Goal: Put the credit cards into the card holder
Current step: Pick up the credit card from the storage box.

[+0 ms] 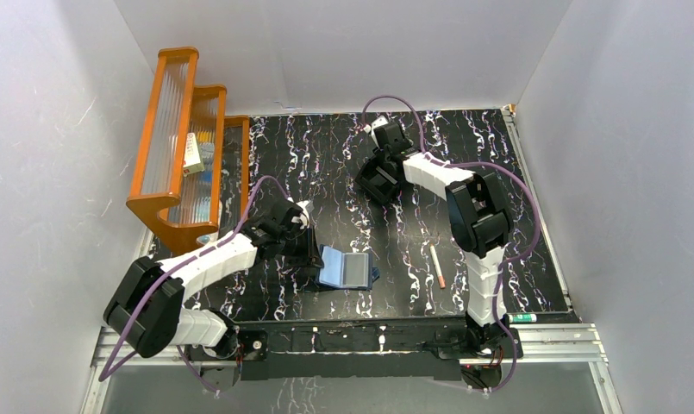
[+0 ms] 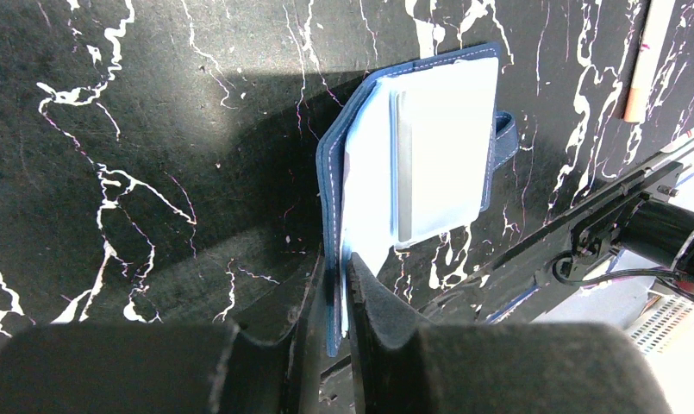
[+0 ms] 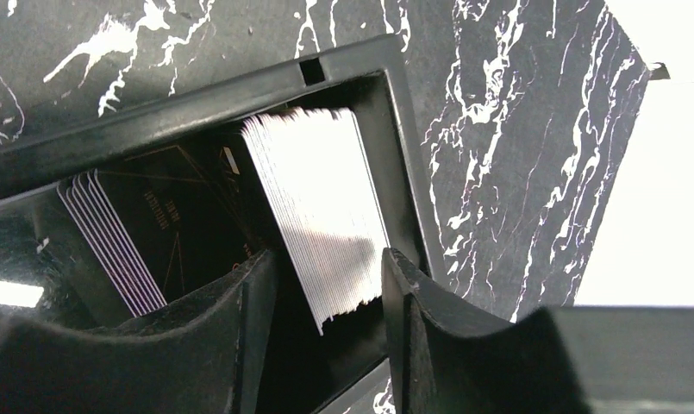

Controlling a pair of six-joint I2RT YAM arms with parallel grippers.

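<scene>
The navy card holder [image 2: 429,147] sits open with its near edge clamped tight in the left gripper [image 2: 336,276], while the credit cards [image 3: 321,198] stand stacked in the black box [image 3: 196,95], right between the right gripper's [image 3: 328,259] half-open jaws, which grip nothing.

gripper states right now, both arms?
left gripper: shut on the card holder edge.
right gripper: open, over the credit cards in the black box, holding nothing.
</scene>
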